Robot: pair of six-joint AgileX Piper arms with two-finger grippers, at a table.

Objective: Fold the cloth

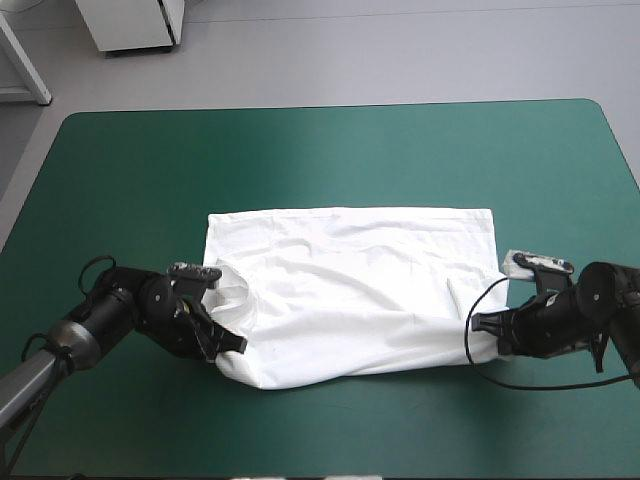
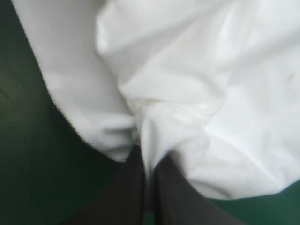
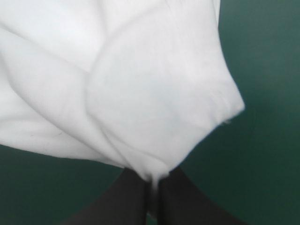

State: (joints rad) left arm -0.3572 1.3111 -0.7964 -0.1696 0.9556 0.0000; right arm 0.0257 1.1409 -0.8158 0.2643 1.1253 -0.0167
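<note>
A: Largest item first. Table?

B: The table's teal-green cover (image 1: 320, 150) fills most of the high view. It is bare along the far edge and along the near edge.

A: Location of the T-shirt?

B: The T-shirt (image 1: 350, 290) is white and lies spread at the middle of the table, a little toward the near side. Its far edge runs straight from left to right. The near edge is rumpled and bows toward the near side between the two arms.

A: Left gripper?

B: The left gripper (image 1: 232, 345) is low at the shirt's near left corner. In the left wrist view its black fingers (image 2: 126, 187) are pressed all but together, with a ridge of white cloth pinched between them. The fabric bunches ahead of the tips.

A: Right gripper?

B: The right gripper (image 1: 480, 322) is at the near right corner, raised above the cover. In the right wrist view its fingers (image 3: 178, 197) nip a gathered point of cloth. A hemmed edge fans out ahead, over green cover.
</note>
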